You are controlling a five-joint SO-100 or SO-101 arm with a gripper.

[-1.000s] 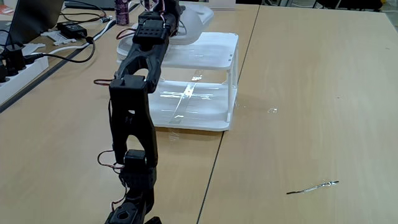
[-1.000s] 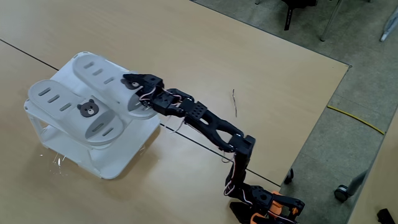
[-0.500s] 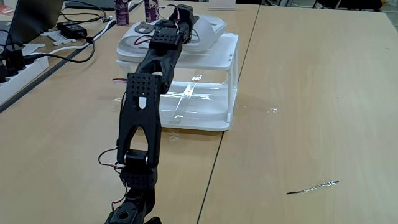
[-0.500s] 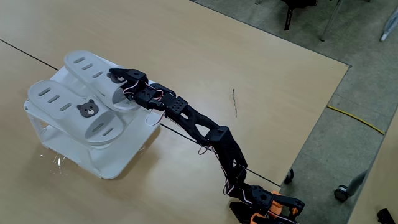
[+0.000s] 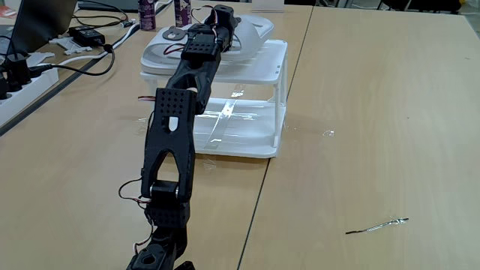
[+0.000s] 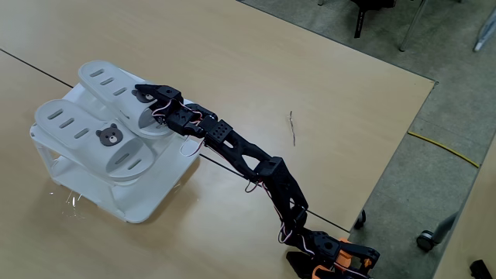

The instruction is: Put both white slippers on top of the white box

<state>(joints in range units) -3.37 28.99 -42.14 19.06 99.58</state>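
In the fixed view taken from high above, the white box [image 6: 116,190] is seen at the left on the pale wooden desk [image 6: 256,70], its open sides showing beneath the flat top. Both white slippers [image 6: 85,136] are laid side by side on that top, the nearer one showing its bear-face badge [image 6: 108,136] and oval slots along the footbed. The farther slipper [image 6: 105,81] is overlapped at its strap by the gripper [image 6: 146,94], whose tip is placed over that slipper's badge; the jaws are shut, but whether they are pinching the strap cannot be told from either view. The black arm [image 6: 240,151] is stretched out from there to the right and downward, ending at its base [image 6: 333,260] at the desk's edge. A thin wire-like scrap [image 6: 292,126] is lying on the bare desk to the right of the arm, and grey floor is seen beyond the desk's corner.

In the low fixed view from behind the arm, cables and a power strip [image 5: 22,82] are seen at the far left. The arm [image 5: 171,142] is raised across the middle towards the box [image 5: 247,112], on which the slippers [image 5: 251,34] are resting at the back. The same thin scrap [image 5: 377,226] is lying at the right.
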